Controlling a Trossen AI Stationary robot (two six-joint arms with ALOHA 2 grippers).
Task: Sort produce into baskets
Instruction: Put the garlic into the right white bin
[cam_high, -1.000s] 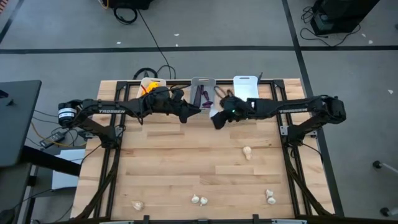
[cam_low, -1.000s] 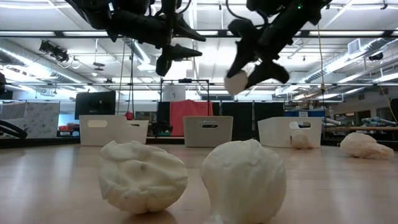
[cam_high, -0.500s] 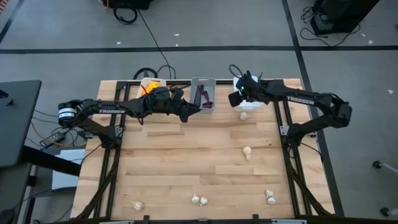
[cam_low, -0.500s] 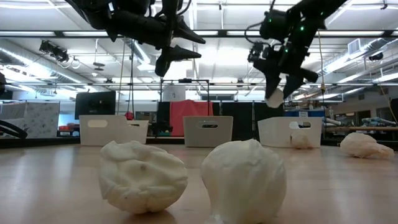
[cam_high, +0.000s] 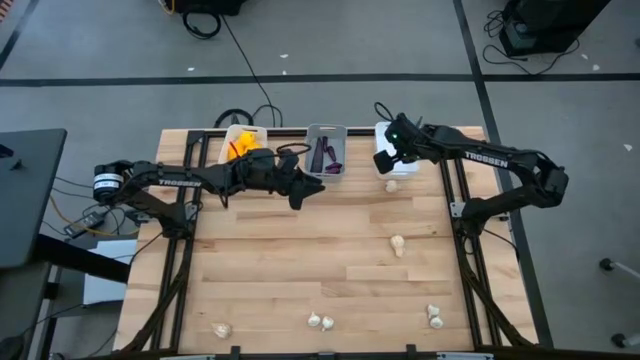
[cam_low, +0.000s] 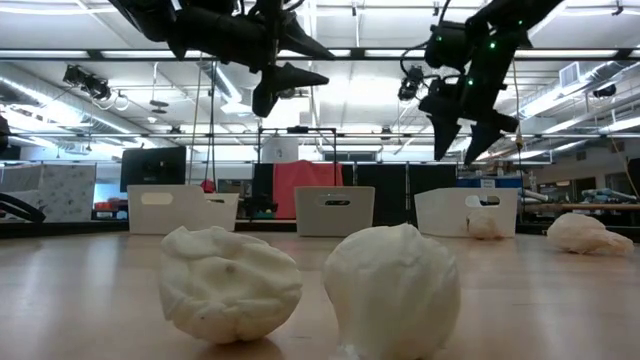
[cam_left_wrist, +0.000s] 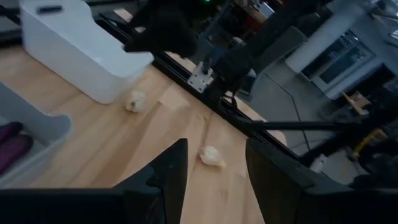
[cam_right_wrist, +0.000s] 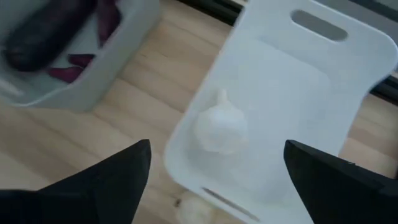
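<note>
Three bins stand in a row at the table's far edge. A white bin (cam_high: 240, 140) holds orange-yellow fruits, a grey bin (cam_high: 326, 150) holds dark purple pieces (cam_right_wrist: 43, 37), and a white bin (cam_high: 400, 133) holds one garlic bulb (cam_right_wrist: 219, 127). My right gripper (cam_high: 383, 160) hangs open and empty above that bulb, its fingers wide apart in the right wrist view (cam_right_wrist: 216, 146). My left gripper (cam_high: 300, 192) is open and empty in the air, near the grey bin's near side. Several garlic bulbs lie on the table.
Loose garlic bulbs lie just in front of the right white bin (cam_high: 391, 185), at mid right (cam_high: 398, 244), and along the near edge (cam_high: 434, 316) (cam_high: 320, 321) (cam_high: 222, 329). Two of them fill the low view's foreground (cam_low: 230, 282) (cam_low: 392, 288). Bare wood lies between.
My right gripper has carried a garlic bulb from beside the grey bin toward the table's far right, over the white bin. It has opened there, and the bulb now lies inside that bin. My left gripper has shifted a little toward the near edge.
</note>
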